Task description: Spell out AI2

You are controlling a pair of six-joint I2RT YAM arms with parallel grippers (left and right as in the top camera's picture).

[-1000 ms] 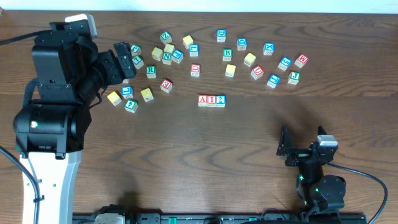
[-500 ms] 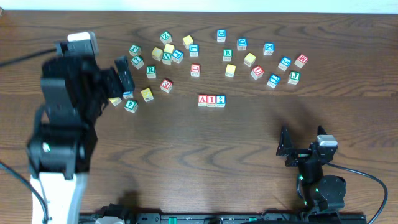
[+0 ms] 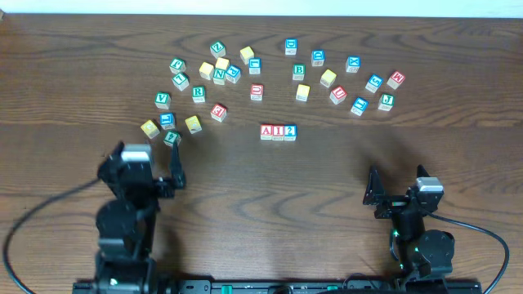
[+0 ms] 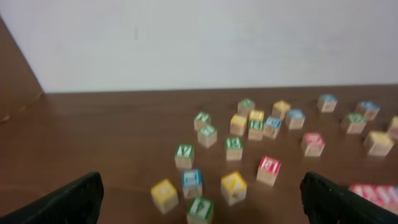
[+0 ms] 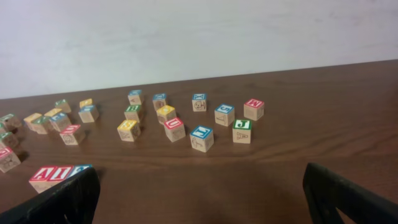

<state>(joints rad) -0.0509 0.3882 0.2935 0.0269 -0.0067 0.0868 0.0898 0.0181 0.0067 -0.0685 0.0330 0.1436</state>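
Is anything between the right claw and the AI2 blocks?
No, just bare table. From overhead, nothing sits between the right gripper and the AI2 blocks.

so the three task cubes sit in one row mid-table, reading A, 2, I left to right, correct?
Not quite. The overhead view shows the row reading A cube, I cube, then 2 cube, left to right. The rest holds: one row, mid-table.

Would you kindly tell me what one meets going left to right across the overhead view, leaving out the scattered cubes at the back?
Left hand → A cube → I cube → 2 cube → right hand.
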